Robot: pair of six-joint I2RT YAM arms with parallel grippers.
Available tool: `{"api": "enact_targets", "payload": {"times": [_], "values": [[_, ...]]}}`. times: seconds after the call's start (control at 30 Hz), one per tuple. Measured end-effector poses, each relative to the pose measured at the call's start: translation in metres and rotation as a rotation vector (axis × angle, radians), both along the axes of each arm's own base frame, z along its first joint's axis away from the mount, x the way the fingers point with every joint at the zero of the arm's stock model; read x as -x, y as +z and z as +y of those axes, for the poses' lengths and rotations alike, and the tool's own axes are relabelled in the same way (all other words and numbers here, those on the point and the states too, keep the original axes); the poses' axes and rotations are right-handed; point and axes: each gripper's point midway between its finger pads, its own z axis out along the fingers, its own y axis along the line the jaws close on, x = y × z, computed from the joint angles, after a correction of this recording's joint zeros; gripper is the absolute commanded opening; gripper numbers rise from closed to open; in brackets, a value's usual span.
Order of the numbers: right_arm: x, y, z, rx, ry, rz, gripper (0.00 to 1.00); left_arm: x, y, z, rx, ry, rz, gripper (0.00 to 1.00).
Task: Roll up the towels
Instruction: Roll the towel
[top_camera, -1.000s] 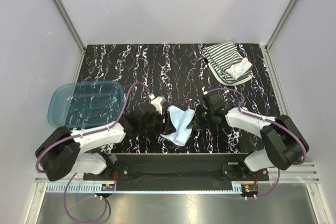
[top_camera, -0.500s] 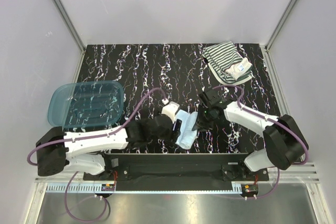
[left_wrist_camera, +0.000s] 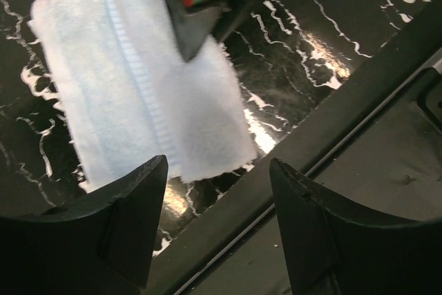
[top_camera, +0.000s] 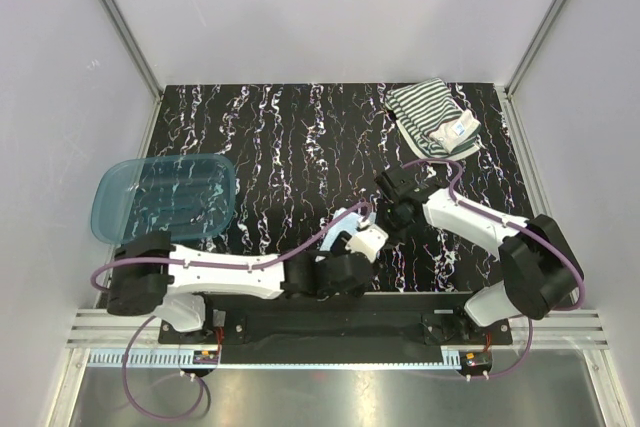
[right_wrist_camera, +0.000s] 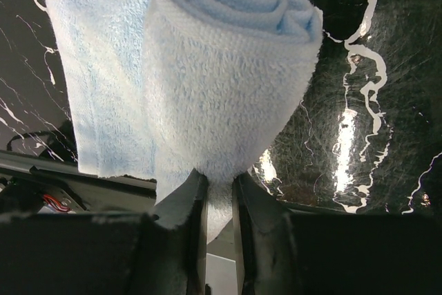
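Right gripper [right_wrist_camera: 217, 186]: I see it clamped on the rolled end of the plain light blue terry towel [right_wrist_camera: 228, 94].
Left gripper [left_wrist_camera: 217, 170]: jaws apart over the towel's flat tail, holding nothing.
Overhead view: the left wrist hides most of this towel.
Dark-and-white striped cloth towel [top_camera: 430, 117]: far right corner, apart from both arms.

Light blue towel [left_wrist_camera: 138, 101], dark-striped towel [top_camera: 425, 117], possibly green

Top view looks down over the table [top_camera: 300, 137]; both wrist views closely share the blue towel [left_wrist_camera: 103, 88].
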Motion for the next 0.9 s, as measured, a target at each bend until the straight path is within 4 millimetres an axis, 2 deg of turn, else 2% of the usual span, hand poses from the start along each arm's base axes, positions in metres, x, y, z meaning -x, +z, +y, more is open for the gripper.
{"api": "enact_targets", "payload": {"times": [0.27, 0.67, 0.9], "values": [[0.000, 0.000, 0.000, 0.007, 0.002, 0.002, 0.11, 0.007, -0.012, -0.021, -0.043, -0.028, -0.005, 0.67], [0.002, 0.000, 0.002, 0.006, 0.012, 0.006, 0.11, 0.003, -0.059, -0.018, -0.158, -0.001, -0.001, 0.64], [0.000, -0.002, 0.003, 0.012, 0.028, 0.015, 0.12, 0.000, -0.066, -0.019, -0.160, 0.021, -0.005, 0.64]]}}
